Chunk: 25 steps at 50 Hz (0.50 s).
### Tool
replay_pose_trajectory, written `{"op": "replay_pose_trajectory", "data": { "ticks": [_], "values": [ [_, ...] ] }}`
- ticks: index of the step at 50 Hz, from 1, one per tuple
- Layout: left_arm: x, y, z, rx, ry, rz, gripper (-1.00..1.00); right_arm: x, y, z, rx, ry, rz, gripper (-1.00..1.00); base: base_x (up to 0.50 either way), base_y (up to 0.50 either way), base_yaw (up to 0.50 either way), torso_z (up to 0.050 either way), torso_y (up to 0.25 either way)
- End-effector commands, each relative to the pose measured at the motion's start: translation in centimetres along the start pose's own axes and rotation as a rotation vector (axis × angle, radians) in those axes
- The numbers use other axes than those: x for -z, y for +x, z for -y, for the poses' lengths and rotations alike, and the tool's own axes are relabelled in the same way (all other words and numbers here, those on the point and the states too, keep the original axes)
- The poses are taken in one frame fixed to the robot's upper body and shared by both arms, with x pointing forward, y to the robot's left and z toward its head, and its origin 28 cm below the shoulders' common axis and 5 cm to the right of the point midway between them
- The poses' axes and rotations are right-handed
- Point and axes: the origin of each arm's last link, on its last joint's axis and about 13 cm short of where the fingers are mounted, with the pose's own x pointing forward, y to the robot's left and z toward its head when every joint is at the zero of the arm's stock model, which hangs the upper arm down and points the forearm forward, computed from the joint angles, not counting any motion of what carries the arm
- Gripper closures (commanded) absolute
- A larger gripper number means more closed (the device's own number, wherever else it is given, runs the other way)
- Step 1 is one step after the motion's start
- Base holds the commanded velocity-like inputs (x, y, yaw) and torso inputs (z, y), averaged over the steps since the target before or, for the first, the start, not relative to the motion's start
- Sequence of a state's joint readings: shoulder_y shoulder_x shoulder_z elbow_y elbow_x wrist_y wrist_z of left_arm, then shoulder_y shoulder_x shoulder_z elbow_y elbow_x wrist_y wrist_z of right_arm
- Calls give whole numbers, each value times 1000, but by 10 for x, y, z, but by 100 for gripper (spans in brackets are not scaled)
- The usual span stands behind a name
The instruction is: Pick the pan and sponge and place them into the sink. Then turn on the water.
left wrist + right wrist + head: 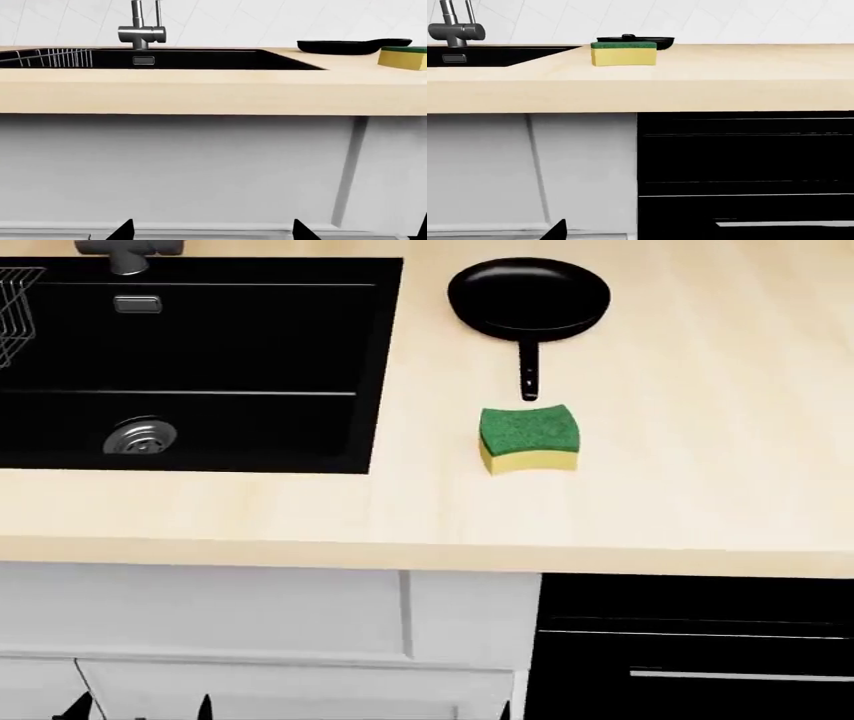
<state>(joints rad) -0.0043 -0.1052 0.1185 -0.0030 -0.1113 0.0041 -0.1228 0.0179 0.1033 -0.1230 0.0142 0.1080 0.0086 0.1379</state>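
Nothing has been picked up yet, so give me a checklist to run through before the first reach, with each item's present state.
1. Sponge free to grasp: ok. It lies flat on the counter, green face up, nothing on it.
2. Pan free to grasp: ok. It sits upright behind the sponge, handle pointing toward the sponge, a small gap between them.
3. Sink has room: ok. The basin floor around the drain is bare; a wire rack shows only at its far left edge.
4. Tap reachable: cannot tell. It stands behind the sink, and no water is running.
5. Grippers open and ready: cannot tell. Only dark tips show below counter level.
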Motion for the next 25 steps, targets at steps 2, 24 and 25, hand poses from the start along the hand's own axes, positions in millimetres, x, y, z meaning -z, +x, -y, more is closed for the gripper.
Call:
{"op": "replay_pose_trajectory", "data": {
  "ticks": [2, 24, 25],
  "values": [
    [-1, 2, 1, -1, -3, -4, -100, 0, 0, 0, -5, -3, 3, -100, 0, -346, 0, 0, 0],
    [-2, 4, 1, -14, 3, 2, -100, -1, -1, -1, -26, -38, 27, -100, 100, -236, 0, 0, 0],
    [-2, 3, 0, -13, 4, 5, -100, -1, -1, -1, -25, -38, 28, -100, 203, -113, 0, 0, 0]
  ]
}}
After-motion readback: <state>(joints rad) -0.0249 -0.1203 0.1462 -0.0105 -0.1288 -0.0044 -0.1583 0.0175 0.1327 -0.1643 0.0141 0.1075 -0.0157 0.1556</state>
